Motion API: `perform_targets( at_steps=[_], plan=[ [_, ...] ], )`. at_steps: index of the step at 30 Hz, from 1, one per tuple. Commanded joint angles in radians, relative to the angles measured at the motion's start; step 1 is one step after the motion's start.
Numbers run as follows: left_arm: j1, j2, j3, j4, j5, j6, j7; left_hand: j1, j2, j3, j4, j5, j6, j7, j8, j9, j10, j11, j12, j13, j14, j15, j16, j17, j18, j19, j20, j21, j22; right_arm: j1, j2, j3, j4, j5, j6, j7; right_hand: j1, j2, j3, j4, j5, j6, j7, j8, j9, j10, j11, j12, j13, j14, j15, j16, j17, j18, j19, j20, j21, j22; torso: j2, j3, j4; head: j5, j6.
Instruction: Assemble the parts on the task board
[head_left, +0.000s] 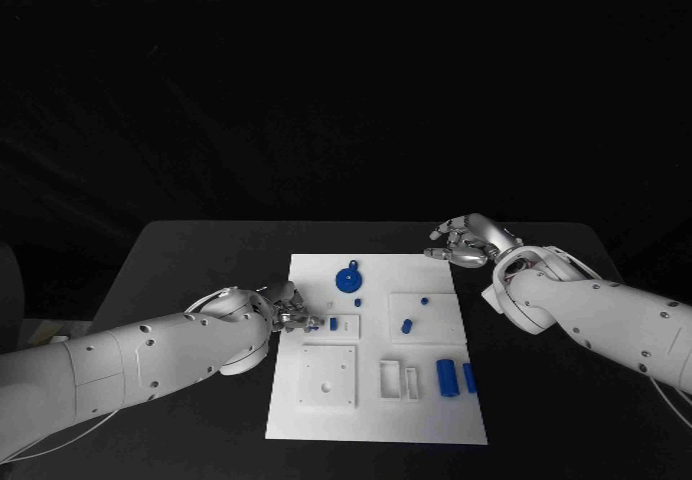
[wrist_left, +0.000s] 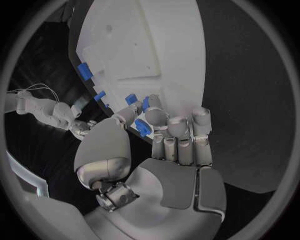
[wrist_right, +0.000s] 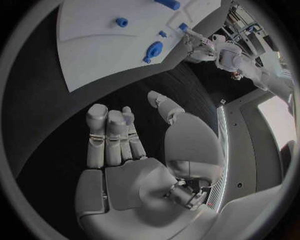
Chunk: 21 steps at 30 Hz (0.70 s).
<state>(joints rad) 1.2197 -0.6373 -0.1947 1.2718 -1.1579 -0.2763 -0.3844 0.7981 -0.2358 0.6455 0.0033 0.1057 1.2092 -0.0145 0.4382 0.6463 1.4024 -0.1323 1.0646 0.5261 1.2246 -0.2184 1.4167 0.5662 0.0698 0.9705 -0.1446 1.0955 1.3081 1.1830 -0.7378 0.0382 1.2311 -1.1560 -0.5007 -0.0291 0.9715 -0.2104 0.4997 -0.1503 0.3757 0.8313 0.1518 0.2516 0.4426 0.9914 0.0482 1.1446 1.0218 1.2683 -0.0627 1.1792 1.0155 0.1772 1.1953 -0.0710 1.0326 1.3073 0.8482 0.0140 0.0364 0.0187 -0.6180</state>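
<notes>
The white task board (head_left: 325, 420) lies mid-table, also seen as the task board (wrist_left: 169, 45) and task board (wrist_right: 94, 55). My left hand (head_left: 293, 310) rests at its left edge. In the left wrist view the left hand (wrist_left: 165, 130) has curled fingers and holds nothing. My right hand (head_left: 469, 242) hovers off the board's far right corner. This right hand (wrist_right: 125, 145) holds nothing, its thumb apart from bent fingers. On the board lie a round blue part (head_left: 349, 280), a blue peg (head_left: 408, 324) and two blue cylinders (head_left: 457, 378).
A white square block (head_left: 327, 375) and two white frames (head_left: 401, 380) stand on the board's near half. Black table (head_left: 188, 260) surrounds the board, with room left, right and beyond. The left wrist view shows more blue parts (wrist_left: 84, 71) along the board's edge.
</notes>
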Motion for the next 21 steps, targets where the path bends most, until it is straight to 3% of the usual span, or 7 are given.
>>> perform_targets(
  at_steps=[1, 4, 8, 12, 17, 21],
  plan=[
    [0.0, 0.001, 0.001, 0.003, 0.022, -0.005, 0.008, 0.009, 0.013, -0.004, -0.01, 0.028, -0.011, 0.001, -0.007, -0.002, -0.002, 0.009, 0.006, -0.002, -0.005, -0.001, 0.006, -0.002, 0.007, -0.005, -0.127, 0.007, 0.011, -0.001, 0.001, 0.0, 0.0, -0.003, 0.014, 0.008, -0.009, -0.002, -0.008, -0.001, 0.006, 0.0, 0.008, 0.007, -0.001, -0.006, -0.003, 0.005, -0.001, 0.003, -0.003, -0.005, -0.001, 0.085, -0.002, -0.007, -0.003, 0.016, 0.0, 0.0005, 0.0004, 0.0, 0.001],
    [0.0, 0.001, 0.003, 0.004, 0.029, -0.008, 0.01, 0.018, 0.036, -0.013, -0.031, 0.07, -0.015, 0.004, -0.01, -0.005, -0.003, 0.01, 0.006, -0.003, -0.005, 0.0, 0.006, -0.002, 0.006, -0.007, -0.126, 0.008, 0.012, -0.001, 0.001, 0.0, 0.0, -0.003, 0.014, 0.008, -0.009, -0.002, -0.008, -0.001, 0.006, 0.0, 0.008, 0.007, -0.001, -0.006, -0.003, 0.005, -0.001, 0.003, -0.003, -0.005, -0.001, 0.085, -0.002, -0.007, -0.003, 0.016, -0.001, 0.0007, 0.0003, 0.001, 0.0],
    [0.0, 0.001, 0.004, 0.004, 0.031, -0.008, 0.013, 0.031, 0.104, -0.033, -0.098, 0.14, -0.02, 0.007, -0.014, -0.009, -0.004, 0.013, 0.007, -0.006, -0.007, 0.002, 0.005, -0.004, 0.005, -0.013, -0.125, 0.009, 0.012, -0.001, 0.0, 0.0, 0.0, -0.003, 0.015, 0.007, -0.009, -0.002, -0.008, -0.001, 0.006, 0.0, 0.008, 0.007, -0.001, -0.006, -0.003, 0.006, -0.002, 0.003, -0.003, -0.005, -0.001, 0.085, -0.002, -0.007, -0.003, 0.016, 0.0, 0.0009, -0.0001, 0.001, 0.001],
    [0.0, 0.001, 0.005, 0.004, 0.035, -0.006, 0.013, 0.04, 0.145, -0.032, -0.147, 0.18, -0.02, 0.008, -0.016, -0.013, -0.003, 0.015, 0.007, -0.008, -0.008, 0.004, 0.005, -0.005, 0.004, -0.015, -0.123, 0.009, 0.012, -0.001, 0.0, 0.0, 0.0, -0.003, 0.015, 0.007, -0.009, -0.001, -0.008, -0.001, 0.006, 0.0, 0.008, 0.007, -0.001, -0.005, -0.003, 0.006, -0.002, 0.004, -0.003, -0.005, -0.001, 0.085, -0.002, -0.007, -0.003, 0.016, 0.0, 0.0007, -0.0004, 0.002, 0.001],
    [0.0, 0.0, 0.007, 0.005, 0.04, -0.002, 0.016, 0.051, 0.188, -0.021, -0.191, 0.216, -0.02, 0.009, -0.017, -0.015, -0.003, 0.016, 0.007, -0.011, -0.008, 0.005, 0.004, -0.006, 0.002, -0.015, -0.123, 0.01, 0.011, -0.001, 0.0, 0.0, -0.001, -0.003, 0.017, 0.007, -0.009, -0.001, -0.008, -0.001, 0.007, 0.0, 0.008, 0.007, -0.001, -0.005, -0.003, 0.006, -0.002, 0.004, -0.003, -0.005, -0.001, 0.085, -0.002, -0.008, -0.003, 0.016, 0.0, 0.0007, -0.0003, 0.002, 0.001],
    [0.0, -0.002, 0.008, 0.007, 0.048, 0.007, 0.019, 0.059, 0.209, -0.013, -0.211, 0.223, -0.019, 0.009, -0.017, -0.017, -0.003, 0.016, 0.007, -0.012, -0.008, 0.006, 0.005, -0.007, 0.001, -0.014, -0.122, 0.01, 0.011, -0.002, 0.0, 0.0, -0.001, -0.003, 0.018, 0.006, -0.009, -0.001, -0.008, -0.002, 0.007, 0.0, 0.008, 0.007, -0.001, -0.005, -0.003, 0.006, -0.002, 0.004, -0.003, -0.005, -0.001, 0.085, -0.002, -0.008, -0.003, 0.016, 0.0, 0.0003, 0.0001, 0.003, -0.001]
  ],
)
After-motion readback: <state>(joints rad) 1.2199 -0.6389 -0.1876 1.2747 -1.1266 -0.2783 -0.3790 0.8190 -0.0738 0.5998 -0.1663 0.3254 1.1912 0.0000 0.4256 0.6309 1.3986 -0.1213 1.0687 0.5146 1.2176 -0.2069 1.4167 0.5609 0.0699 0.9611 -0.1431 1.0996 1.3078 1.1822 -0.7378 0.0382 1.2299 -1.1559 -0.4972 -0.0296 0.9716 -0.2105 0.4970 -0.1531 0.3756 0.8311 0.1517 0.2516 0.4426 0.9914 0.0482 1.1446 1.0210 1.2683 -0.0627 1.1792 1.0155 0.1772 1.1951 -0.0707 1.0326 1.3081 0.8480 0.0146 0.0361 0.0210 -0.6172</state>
